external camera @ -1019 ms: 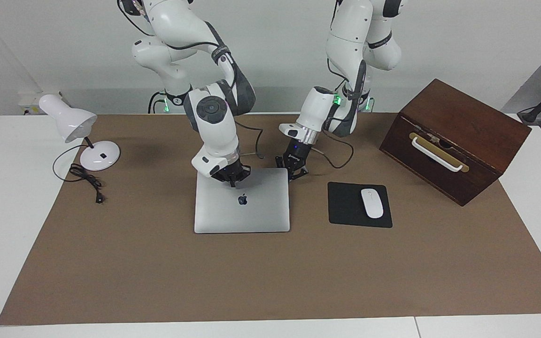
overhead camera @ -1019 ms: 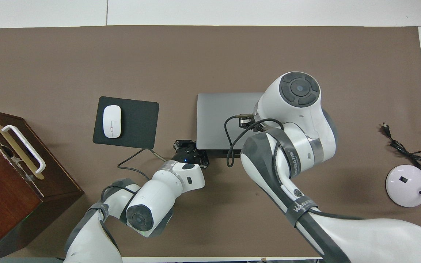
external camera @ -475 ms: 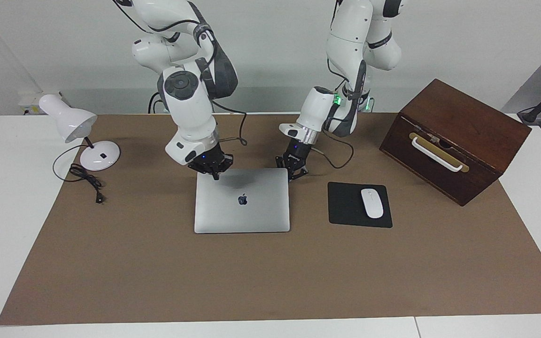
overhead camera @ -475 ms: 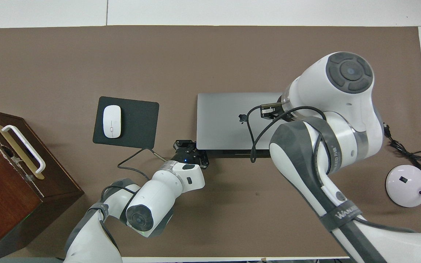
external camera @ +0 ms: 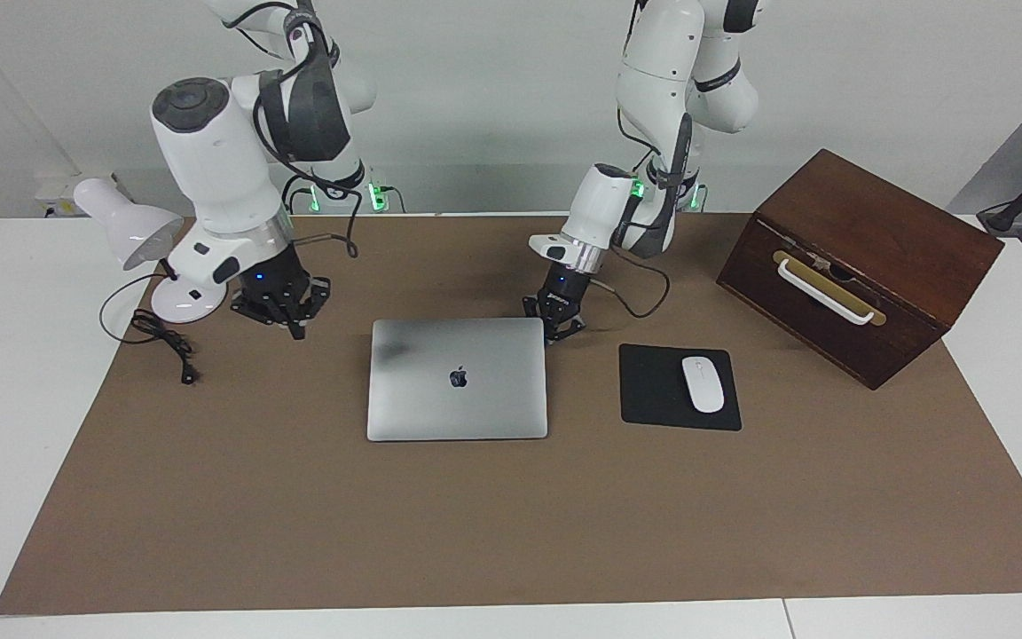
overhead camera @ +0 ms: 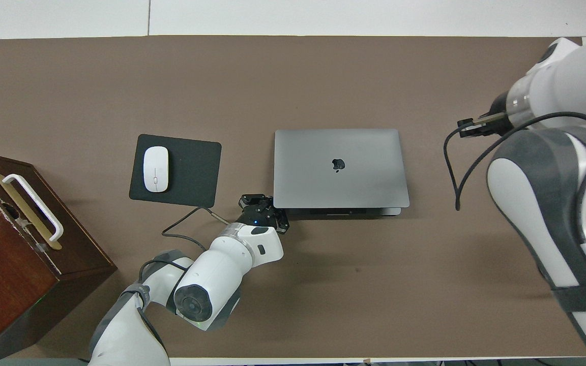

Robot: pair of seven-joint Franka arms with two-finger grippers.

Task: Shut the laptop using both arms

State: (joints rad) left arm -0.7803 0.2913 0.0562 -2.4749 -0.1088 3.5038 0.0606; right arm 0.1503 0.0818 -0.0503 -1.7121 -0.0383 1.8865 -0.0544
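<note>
sign: apple logo | on: laptop (external camera: 458, 390) lid | text: none legible

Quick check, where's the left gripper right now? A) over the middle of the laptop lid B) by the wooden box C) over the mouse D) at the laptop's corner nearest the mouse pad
D: the left gripper sits at the corner of the shut laptop on the mouse pad side, while the right gripper is off it, near the lamp base.
</note>
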